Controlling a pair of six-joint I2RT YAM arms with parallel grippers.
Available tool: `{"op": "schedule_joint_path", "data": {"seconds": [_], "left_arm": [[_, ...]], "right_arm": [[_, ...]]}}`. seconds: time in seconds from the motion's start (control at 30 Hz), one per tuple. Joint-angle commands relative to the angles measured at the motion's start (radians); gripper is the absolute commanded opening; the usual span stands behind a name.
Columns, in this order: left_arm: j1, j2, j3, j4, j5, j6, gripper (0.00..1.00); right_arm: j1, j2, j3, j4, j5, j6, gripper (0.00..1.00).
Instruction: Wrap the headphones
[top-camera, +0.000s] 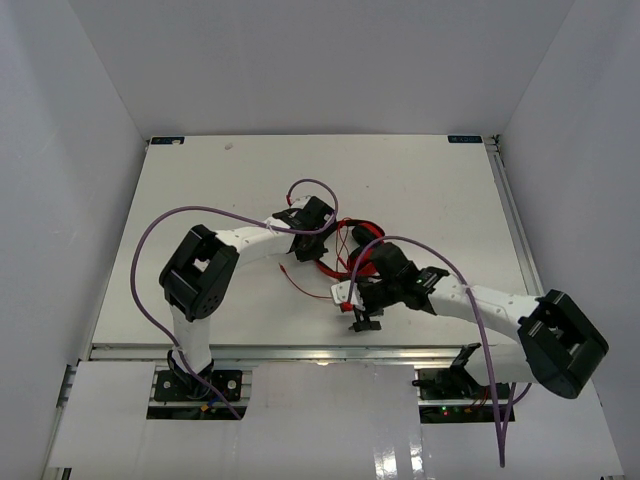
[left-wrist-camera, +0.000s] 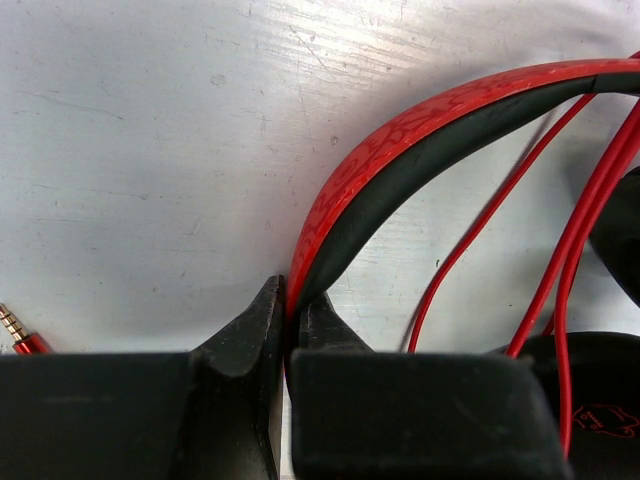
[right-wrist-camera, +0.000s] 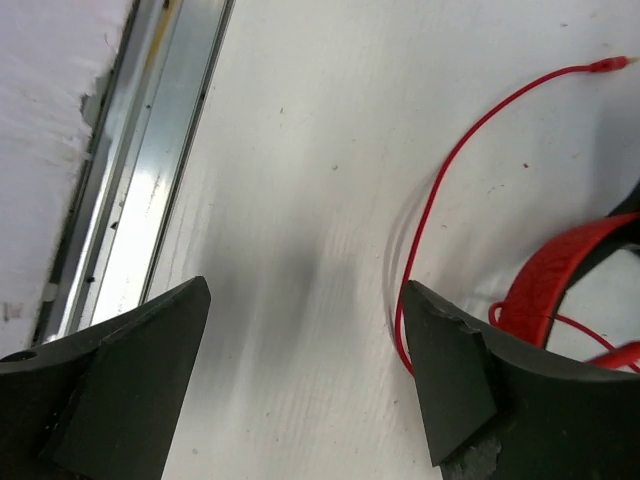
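The red headphones (top-camera: 343, 260) lie at mid-table. My left gripper (top-camera: 318, 228) is shut on their dark-and-red headband (left-wrist-camera: 420, 120), which is pinched between the fingertips (left-wrist-camera: 265, 320). The thin red cable (left-wrist-camera: 480, 230) runs beside the band, and its plug (left-wrist-camera: 20, 338) lies at the left. My right gripper (top-camera: 355, 308) hangs open on the near side of the headphones, nothing between its fingers (right-wrist-camera: 150, 340). In the right wrist view the loose cable (right-wrist-camera: 440, 190) curves past the right finger toward its plug (right-wrist-camera: 610, 65), with part of the headband (right-wrist-camera: 560, 275) beside it.
Thick purple robot cables (top-camera: 200, 212) loop over both arms. The table's metal front rail (right-wrist-camera: 150, 170) lies close to the right gripper. White walls enclose the table on three sides.
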Motion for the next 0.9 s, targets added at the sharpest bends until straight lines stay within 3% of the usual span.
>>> {"op": "schedule_joint_path", "data": {"seconds": [0.0,0.2,0.4,0.53,0.57,0.7,0.77,0.87], "left_arm": [[-0.003,-0.018,-0.005,0.02,0.016,-0.002,0.01],[-0.002,-0.02,-0.009,0.021,0.022,-0.001,0.0],[0.001,-0.019,-0.011,0.02,0.026,0.003,0.0],[0.004,-0.025,-0.015,0.022,0.026,0.003,0.0],[0.004,-0.025,-0.015,0.022,0.026,0.003,0.0],[0.005,-0.031,-0.021,0.023,0.028,0.004,0.0],[0.006,-0.031,-0.024,0.022,0.028,0.003,0.0],[0.005,-0.033,-0.029,0.022,0.03,0.002,0.0]], "right_arm": [[0.089,0.081,0.051,0.147,0.25,-0.03,0.83],[0.149,0.208,0.117,0.206,0.362,0.026,0.81],[0.163,0.297,0.189,0.182,0.367,0.06,0.73],[0.163,0.356,0.247,0.086,0.33,0.07,0.45],[0.163,0.365,0.252,0.072,0.327,0.072,0.44],[0.163,0.386,0.255,0.022,0.311,0.077,0.14],[0.164,0.37,0.245,0.013,0.297,0.075,0.08],[0.163,0.307,0.231,-0.002,0.257,0.064,0.08]]}}
